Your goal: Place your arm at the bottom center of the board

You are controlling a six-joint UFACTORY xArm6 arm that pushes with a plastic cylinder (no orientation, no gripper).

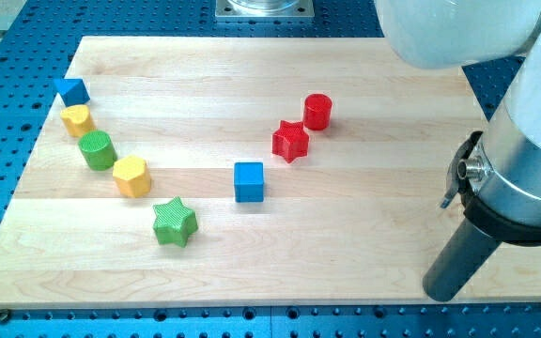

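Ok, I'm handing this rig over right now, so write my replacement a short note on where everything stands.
My tip sits near the board's bottom right corner, clear of every block. The nearest block, the blue cube, lies up and to the view's left of it; the green star is further left.
Done: tip is already down by the bottom edge.
Left: slide leftward along the bottom edge to its center, passing below the blue cube.

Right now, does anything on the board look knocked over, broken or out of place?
Nothing stands out. All eight blocks sit flat and whole on the board, from the blue triangle at the view's left to the red cylinder. My tip rests near the view's bottom right, clear of every block.
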